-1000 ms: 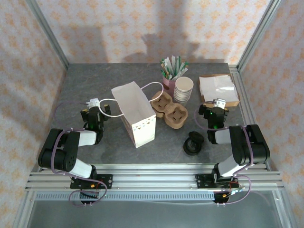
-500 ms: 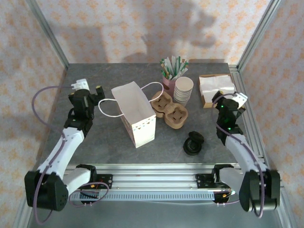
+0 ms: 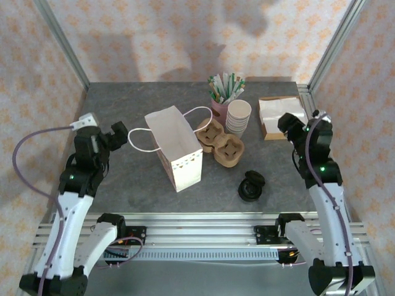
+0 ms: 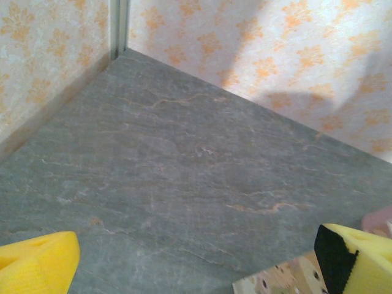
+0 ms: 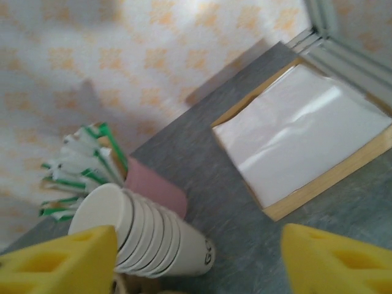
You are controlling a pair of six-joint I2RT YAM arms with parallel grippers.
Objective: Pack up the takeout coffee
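Black takeout coffee [image 3: 252,185] untouched; left end effector [image 3: 118,135] and right end effector [image 3: 289,124] spread, empty

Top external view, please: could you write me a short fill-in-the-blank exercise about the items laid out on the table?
1. The takeout coffee has a ____ lid.
2. In the top external view, the paper bag sits to the ____ of the cup carrier.
3. The stack of paper cups sits beside a ____ holder of wrapped sticks.

Missing words: black; left; pink.
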